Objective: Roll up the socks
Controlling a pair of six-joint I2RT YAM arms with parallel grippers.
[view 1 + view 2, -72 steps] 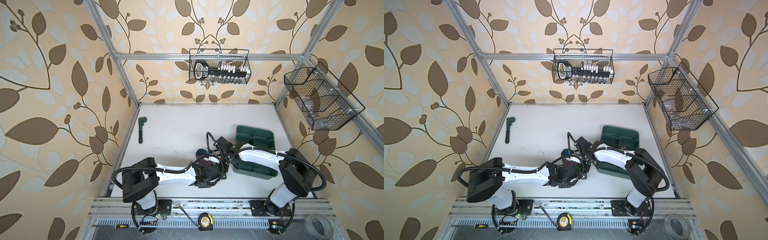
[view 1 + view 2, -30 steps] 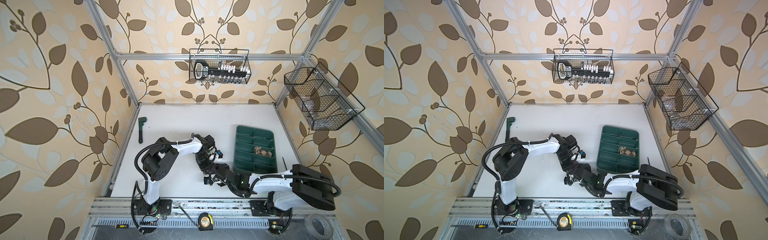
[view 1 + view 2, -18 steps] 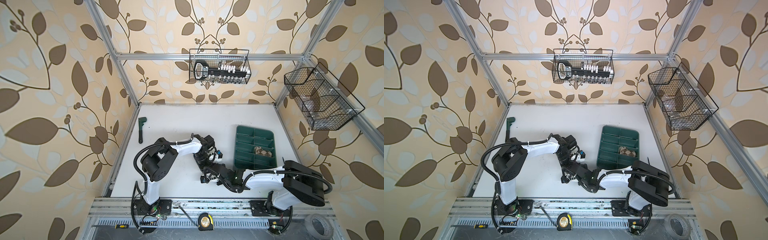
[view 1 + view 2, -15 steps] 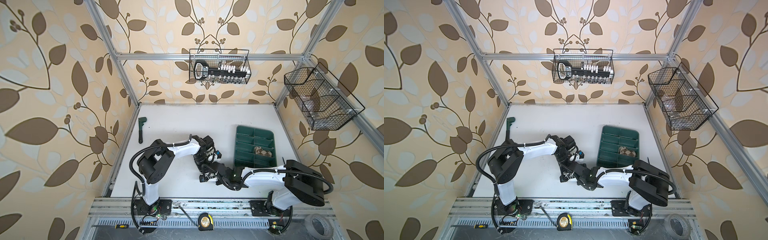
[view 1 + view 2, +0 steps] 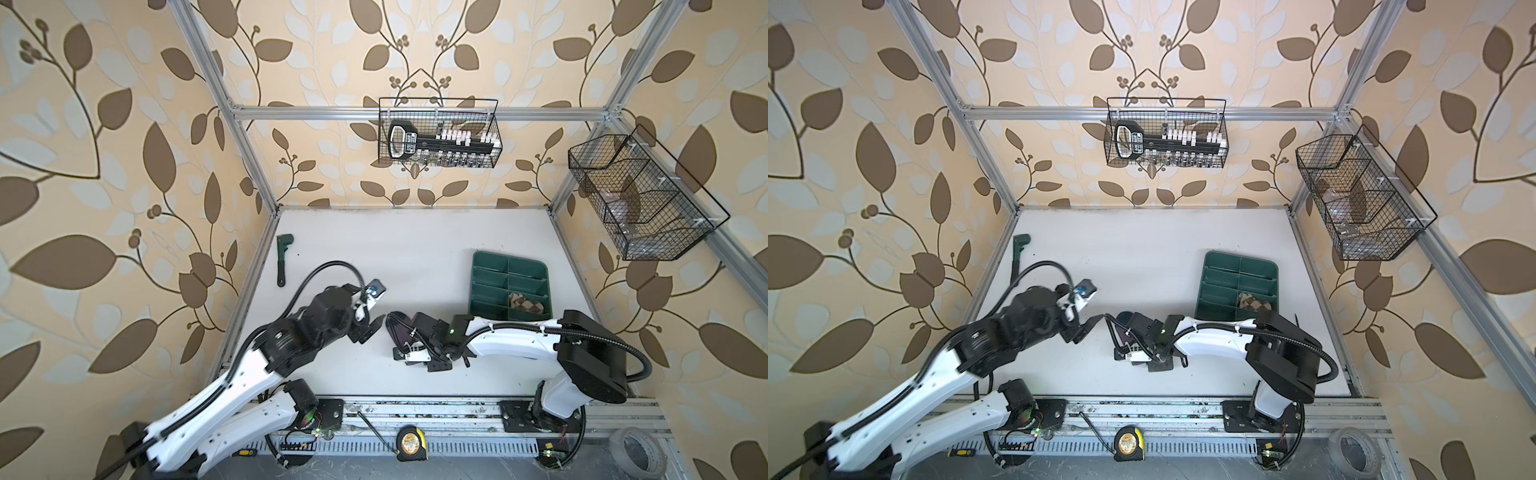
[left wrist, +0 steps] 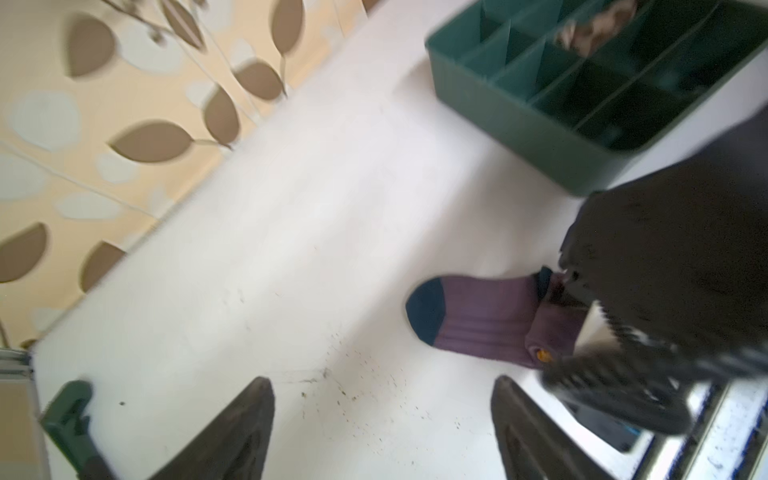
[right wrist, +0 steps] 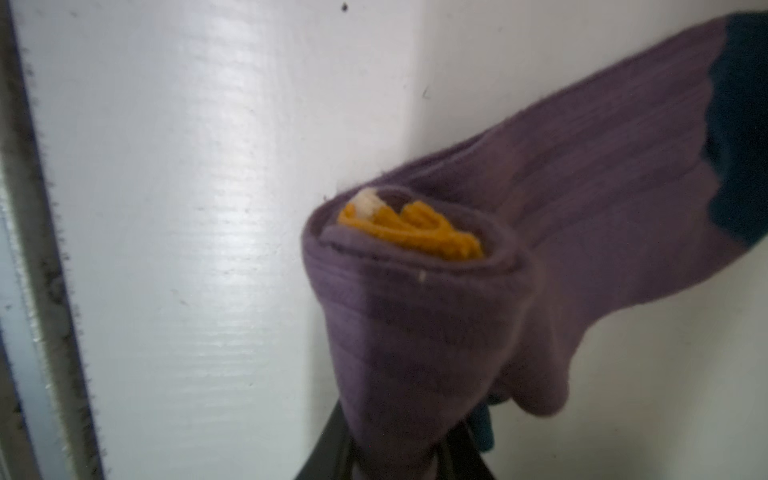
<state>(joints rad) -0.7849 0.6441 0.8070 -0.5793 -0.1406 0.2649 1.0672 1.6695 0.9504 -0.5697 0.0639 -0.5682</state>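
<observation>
My left gripper (image 5: 370, 329), jaws spread, hangs high over the table, well clear of the purple sock (image 5: 402, 334), which my right arm (image 5: 511, 347) partly covers. The beige sock (image 5: 526, 301) sits in a compartment of the green tray (image 5: 475, 282).

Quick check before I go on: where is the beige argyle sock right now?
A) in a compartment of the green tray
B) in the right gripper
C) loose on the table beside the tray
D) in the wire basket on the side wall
A: both top views show the beige argyle sock lying bunched inside a compartment on the right side of the green tray.
</observation>
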